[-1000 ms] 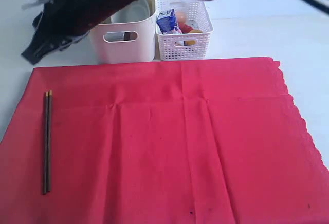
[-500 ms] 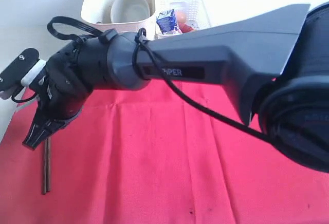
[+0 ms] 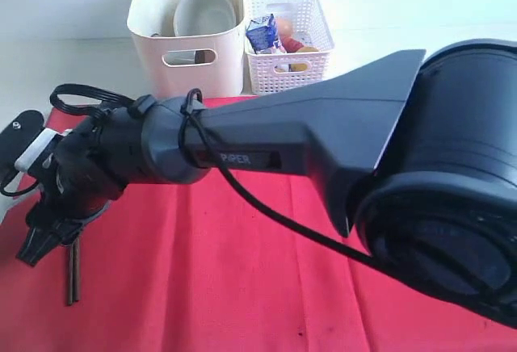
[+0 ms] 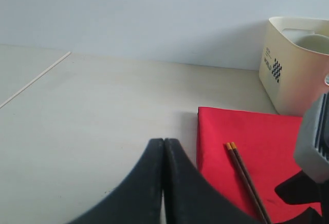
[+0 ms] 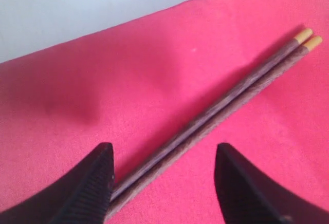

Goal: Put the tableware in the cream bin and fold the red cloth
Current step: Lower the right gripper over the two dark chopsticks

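Matte charcoal robot arm (image 3: 323, 126), thick and tapering, marked with pale "PIPER" lettering (image 3: 236, 158).
A thin black cable (image 3: 242, 199) loops along it; a black-and-white bracket (image 3: 27, 138) with a screw sits at the wrist; the black wedge-shaped fingers (image 5: 90, 183) have ribbed inner faces.

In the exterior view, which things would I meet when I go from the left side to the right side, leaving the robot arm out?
chopsticks → cream bin → white basket
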Robot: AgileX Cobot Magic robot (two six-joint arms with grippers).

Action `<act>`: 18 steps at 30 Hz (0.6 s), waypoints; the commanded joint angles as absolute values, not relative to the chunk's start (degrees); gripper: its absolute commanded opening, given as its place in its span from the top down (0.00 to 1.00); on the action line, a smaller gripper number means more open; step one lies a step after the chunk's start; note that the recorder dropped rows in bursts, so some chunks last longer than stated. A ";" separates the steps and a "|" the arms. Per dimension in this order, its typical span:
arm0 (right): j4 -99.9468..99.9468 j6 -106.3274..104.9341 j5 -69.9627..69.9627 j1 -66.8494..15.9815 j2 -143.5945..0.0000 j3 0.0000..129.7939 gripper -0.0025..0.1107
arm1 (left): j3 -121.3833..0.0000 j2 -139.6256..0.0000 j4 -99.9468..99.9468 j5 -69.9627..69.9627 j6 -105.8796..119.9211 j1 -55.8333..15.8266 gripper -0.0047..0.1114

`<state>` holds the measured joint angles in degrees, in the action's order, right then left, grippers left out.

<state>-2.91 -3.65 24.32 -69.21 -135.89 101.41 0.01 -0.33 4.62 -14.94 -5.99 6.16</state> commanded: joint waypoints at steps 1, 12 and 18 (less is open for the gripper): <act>-2.30 -3.47 24.13 -69.32 -137.51 104.55 0.48 | 0.00 -0.22 4.23 -14.63 -6.08 5.74 0.95; -3.58 -3.47 30.32 -69.32 -142.78 110.06 0.48 | 0.00 -0.22 4.23 -14.63 -6.08 5.74 0.95; -3.58 -7.88 32.09 -69.32 -142.78 110.06 0.66 | 0.00 -0.22 4.23 -14.63 -6.08 5.74 0.95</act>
